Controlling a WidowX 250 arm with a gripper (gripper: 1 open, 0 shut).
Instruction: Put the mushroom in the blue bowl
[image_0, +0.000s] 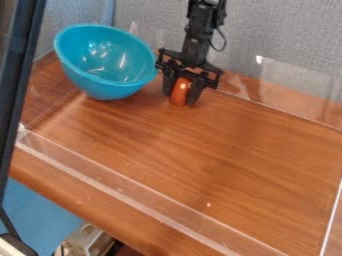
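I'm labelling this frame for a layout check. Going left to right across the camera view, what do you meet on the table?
blue bowl → gripper, shut on the mushroom → bare table

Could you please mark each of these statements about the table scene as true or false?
1. The mushroom is lying inside the blue bowl. False: it sits on the wooden table, to the right of the bowl.
2. The gripper has its jaws closed on the mushroom. True.
3. The bowl is tipped, its opening facing partly toward the camera. True.
4. The bowl is red. False: it is turquoise-blue.
5. The gripper comes down at the mushroom from above. True.
6. The mushroom is at the near edge of the table. False: it is near the far edge, close to the back wall.
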